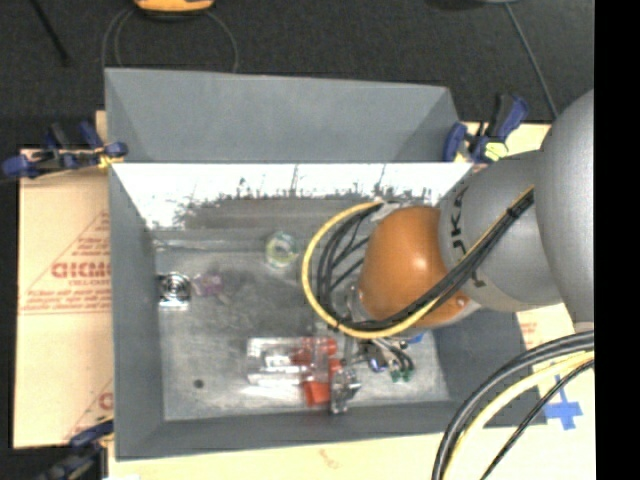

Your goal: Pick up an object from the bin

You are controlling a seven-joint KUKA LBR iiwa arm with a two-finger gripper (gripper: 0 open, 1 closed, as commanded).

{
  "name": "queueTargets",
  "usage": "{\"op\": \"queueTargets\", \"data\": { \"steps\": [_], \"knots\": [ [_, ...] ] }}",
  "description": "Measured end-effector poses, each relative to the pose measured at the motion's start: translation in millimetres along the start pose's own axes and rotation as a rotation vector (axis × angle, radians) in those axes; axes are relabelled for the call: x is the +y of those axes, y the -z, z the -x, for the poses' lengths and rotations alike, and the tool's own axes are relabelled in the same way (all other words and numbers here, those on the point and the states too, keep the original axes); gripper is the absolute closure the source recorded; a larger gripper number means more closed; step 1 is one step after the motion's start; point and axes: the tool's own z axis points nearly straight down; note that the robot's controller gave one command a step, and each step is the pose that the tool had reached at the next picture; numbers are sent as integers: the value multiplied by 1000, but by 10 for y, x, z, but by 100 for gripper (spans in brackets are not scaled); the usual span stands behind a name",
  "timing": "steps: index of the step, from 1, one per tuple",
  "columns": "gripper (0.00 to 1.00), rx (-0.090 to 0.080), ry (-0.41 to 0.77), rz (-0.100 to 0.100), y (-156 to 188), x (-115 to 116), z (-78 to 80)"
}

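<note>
My gripper [345,383] is low in the bin's near right part, at the right end of a clear plastic packet with red parts [285,360]. A red piece [316,393] of that packet lies right against the gripper's left side. A small green and dark thing [401,371] lies just to the gripper's right. Whether anything is held is hidden by the gripper's body.
Farther left lie a small shiny metal piece [174,290] and a pale purple thing [210,286]. A pale green translucent ring [281,250] sits near the far wall. The arm with its orange cover and looping cables overhangs the bin's right side.
</note>
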Motion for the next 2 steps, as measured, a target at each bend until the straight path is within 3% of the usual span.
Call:
{"op": "queueTargets", "data": {
  "steps": [1,2],
  "knots": [
    [100,-3,4,-1,-8,8,2],
    [100,9,-421,1,18,304,118]
  ]
}}
